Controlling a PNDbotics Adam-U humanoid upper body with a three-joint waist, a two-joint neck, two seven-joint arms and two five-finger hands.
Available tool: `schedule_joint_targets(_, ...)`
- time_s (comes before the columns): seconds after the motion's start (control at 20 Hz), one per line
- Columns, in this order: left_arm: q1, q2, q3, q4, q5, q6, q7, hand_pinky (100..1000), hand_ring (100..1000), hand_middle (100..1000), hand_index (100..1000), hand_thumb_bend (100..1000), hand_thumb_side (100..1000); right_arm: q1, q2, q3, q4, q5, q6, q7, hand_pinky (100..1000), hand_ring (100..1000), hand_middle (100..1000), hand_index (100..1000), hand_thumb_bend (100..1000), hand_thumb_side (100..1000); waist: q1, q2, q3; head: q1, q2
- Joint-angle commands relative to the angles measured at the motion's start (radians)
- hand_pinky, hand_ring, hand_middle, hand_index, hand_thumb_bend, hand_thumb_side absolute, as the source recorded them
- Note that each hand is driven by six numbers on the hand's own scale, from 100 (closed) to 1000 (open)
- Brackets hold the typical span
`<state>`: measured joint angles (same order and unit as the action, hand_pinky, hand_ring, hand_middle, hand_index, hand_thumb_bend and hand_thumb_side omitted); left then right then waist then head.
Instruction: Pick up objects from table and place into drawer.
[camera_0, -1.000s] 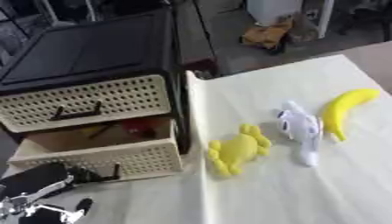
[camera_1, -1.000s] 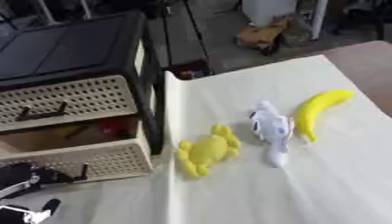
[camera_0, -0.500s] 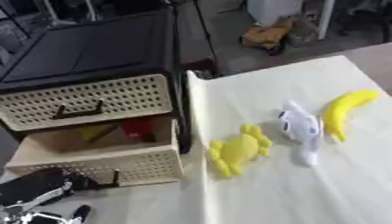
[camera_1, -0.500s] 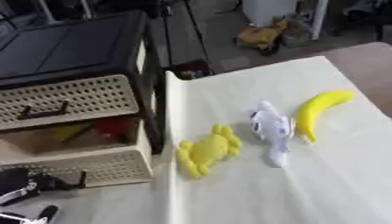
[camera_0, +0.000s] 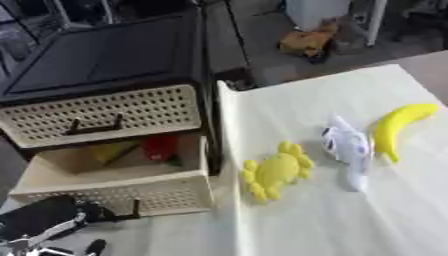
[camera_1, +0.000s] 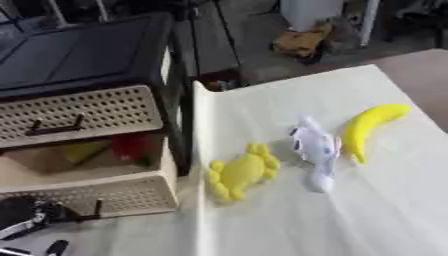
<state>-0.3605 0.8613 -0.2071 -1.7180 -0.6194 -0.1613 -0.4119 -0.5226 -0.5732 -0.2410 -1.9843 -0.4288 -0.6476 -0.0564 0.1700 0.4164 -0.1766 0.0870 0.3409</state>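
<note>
In the left eye view, the robot's left hand (camera_0: 42, 225) sat at the lower left corner, dark and blurred, right at the black handle (camera_0: 122, 216) of the pulled-out lower drawer (camera_0: 114, 197) of the beige perforated plastic drawer unit (camera_0: 114, 125). Whether its fingers were curled round that handle or merely beside it, I could not tell. The hand's place suggested it was there to draw the drawer open, so that things could be dropped in from above. Just beyond the hand, inside the drawer, lay a red object (camera_0: 160, 147) and a yellow one (camera_0: 109, 151), too vague to name. Well to the right of the hand, on the cream tablecloth (camera_0: 332, 220), waited the things not yet put away: a yellow crab-shaped soft toy (camera_0: 277, 170) nearest the drawer, then a white plush figure with blue marks (camera_0: 348, 150), and farthest off a yellow plastic banana (camera_0: 398, 127) touching or nearly touching the plush. The right hand showed nowhere.

In the right eye view, the left hand (camera_1: 22, 215) again appeared only as a dark shape close to the handle. Nothing stood between the toys and the open drawer; its right side wall was the one edge to be cleared. The closed upper drawer (camera_1: 79, 114) overhung the rear of the opening, so the front part looked the easier place to drop something.
</note>
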Motion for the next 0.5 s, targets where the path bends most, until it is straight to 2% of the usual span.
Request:
schedule_joint_targets(0.05, 0.006, 0.035, -0.014, -0.03, -0.005, -0.002, -0.012, 100, 100, 100, 819, 100, 316, -0.006, -0.016, -0.011, -0.016, 0.003, 0.0, -0.006, 748, 870, 777, 915, 100, 1000, -0.011, -0.027, 0.003, 0.002, 0.001)
schedule_joint_targets(0.5, 0.026, 0.042, -0.026, -0.08, 0.005, 0.013, -0.017, 100, 100, 100, 820, 100, 319, -0.003, -0.014, -0.012, -0.016, 0.005, 0.001, -0.012, 748, 870, 777, 915, 100, 1000, -0.015, -0.032, 0.007, 0.004, 0.004)
